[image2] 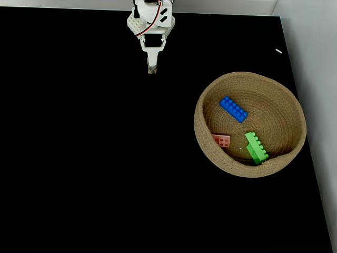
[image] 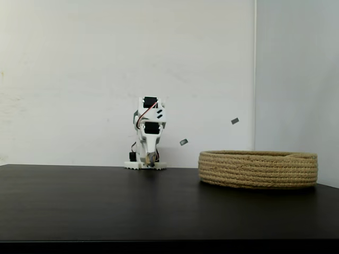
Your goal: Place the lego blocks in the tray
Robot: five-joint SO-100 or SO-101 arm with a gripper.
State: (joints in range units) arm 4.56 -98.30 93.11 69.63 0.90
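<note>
I see all three lego blocks (image2: 234, 109) in the tray (image2: 206, 142), well right of my folded, empty, closed-looking gripper (image2: 152, 68).

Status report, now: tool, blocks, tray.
Tool parked at the arm's base, looks shut and empty. Blue block, pink block and green block all inside tray. Table unobstructed.

Three lego blocks lie inside one tray (image2: 208, 100): one blue brick (image2: 234, 109), one green brick (image2: 256, 147), and one pale pink brick (image2: 221, 140). One white robot arm (image2: 151, 21) stands on one black surface (image2: 79, 158), carrying a single tool (image2: 152, 68). Two small grey marks (image: 234, 121) sit on the wall in a fixed view.
</note>
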